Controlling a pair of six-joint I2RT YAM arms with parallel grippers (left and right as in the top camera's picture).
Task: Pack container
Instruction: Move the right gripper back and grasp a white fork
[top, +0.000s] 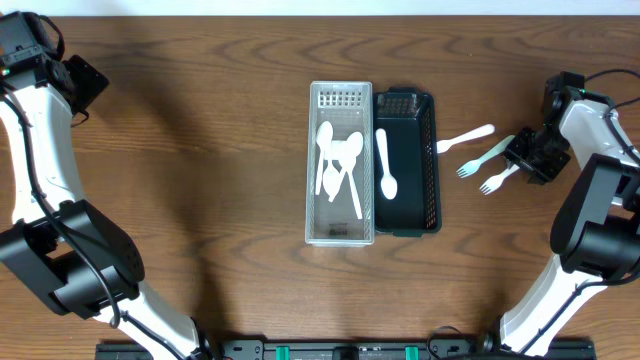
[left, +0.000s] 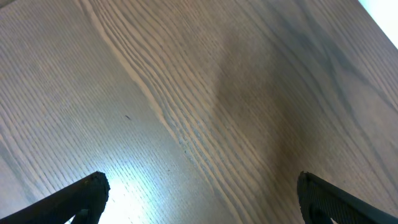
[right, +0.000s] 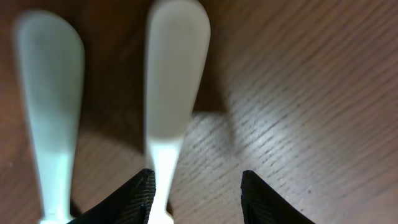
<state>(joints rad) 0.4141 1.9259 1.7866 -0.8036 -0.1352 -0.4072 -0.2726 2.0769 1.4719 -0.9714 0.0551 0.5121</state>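
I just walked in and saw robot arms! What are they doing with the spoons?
They're packing cutlery into trays. The clear tray holds white spoons, the black tray one spoon. The right gripper sits open at the handles of the green fork and white fork on the table. The left gripper hovers open.

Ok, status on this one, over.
Left gripper open over bare table. Right gripper open, jaws straddling a fork handle. Clear tray holds four spoons, black basket one. Nothing blocking.

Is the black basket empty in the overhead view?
No, one white spoon lies inside the black basket.
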